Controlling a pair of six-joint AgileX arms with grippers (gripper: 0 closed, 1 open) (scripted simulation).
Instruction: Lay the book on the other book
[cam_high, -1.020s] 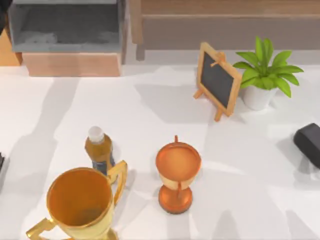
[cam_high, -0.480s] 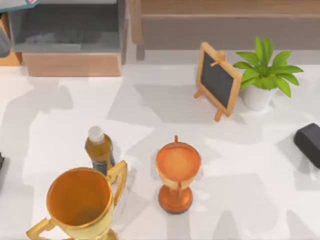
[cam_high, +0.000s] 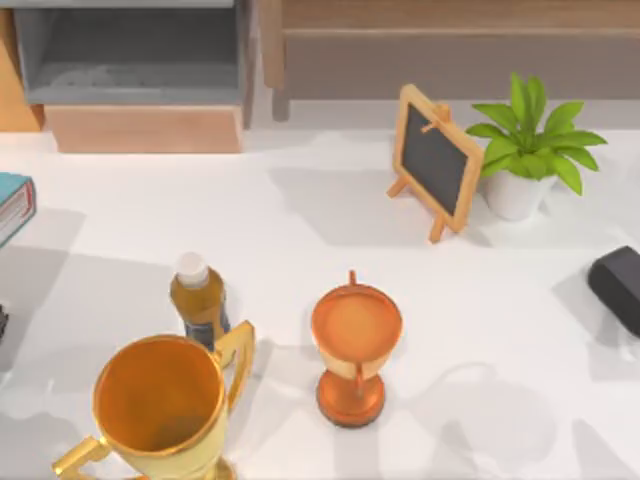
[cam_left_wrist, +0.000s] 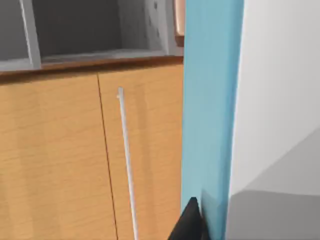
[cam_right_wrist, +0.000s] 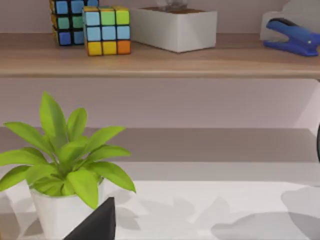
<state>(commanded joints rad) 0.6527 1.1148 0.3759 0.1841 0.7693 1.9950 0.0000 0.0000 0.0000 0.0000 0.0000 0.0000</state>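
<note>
Top view: book (cam_high: 14, 204) newly entered at worktop (cam_high: 300, 230) left edge, seemingly carried in by left arm; finger state indeterminate.

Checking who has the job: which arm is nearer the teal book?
Left. The book sits at the table's left edge, right against the left pincer in its wrist view; the right arm is parked at the far right edge.

Matte black angular fingers (cam_left_wrist: 190, 222)
</note>
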